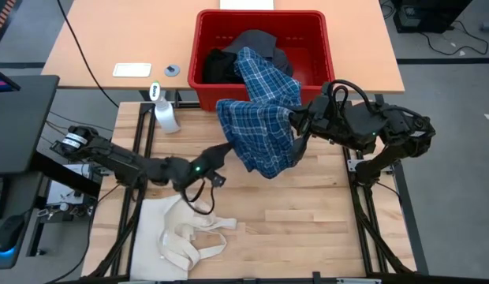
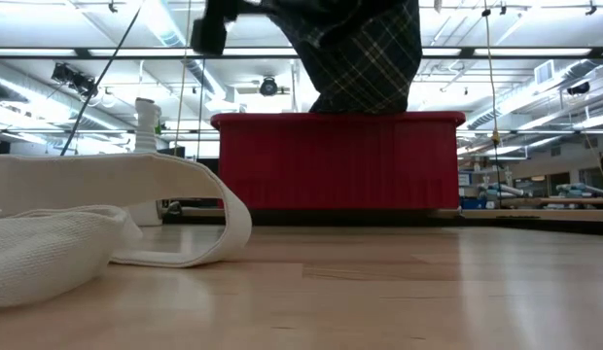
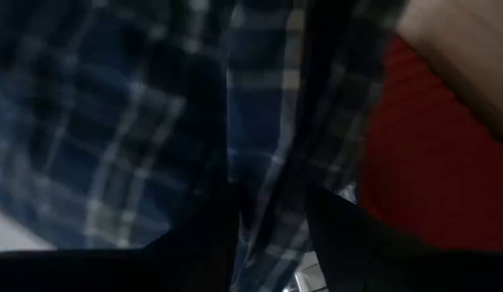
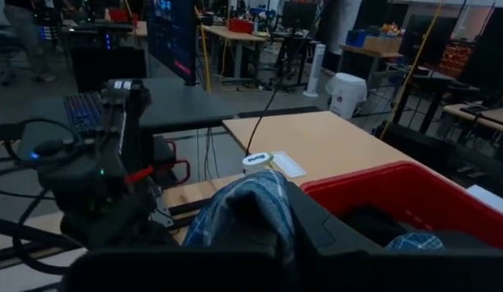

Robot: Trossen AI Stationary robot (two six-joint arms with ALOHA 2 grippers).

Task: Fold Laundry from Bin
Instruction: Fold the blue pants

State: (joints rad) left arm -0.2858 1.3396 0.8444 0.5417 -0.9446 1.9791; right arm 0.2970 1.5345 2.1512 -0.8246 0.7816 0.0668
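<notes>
Plaid shirt [image 1: 259, 130] up between my two hands

My right hand [image 1: 294, 123] is clamped on it, half out of the bin [image 1: 331, 55] – my left hand [image 1: 222, 151] sits at its lower edge, grip unclear

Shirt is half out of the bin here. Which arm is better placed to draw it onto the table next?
Probably the right. Its gripper is shut on the shirt, holding it above the bin rim. The left gripper sits at the shirt's lower edge, grip unclear.
</notes>
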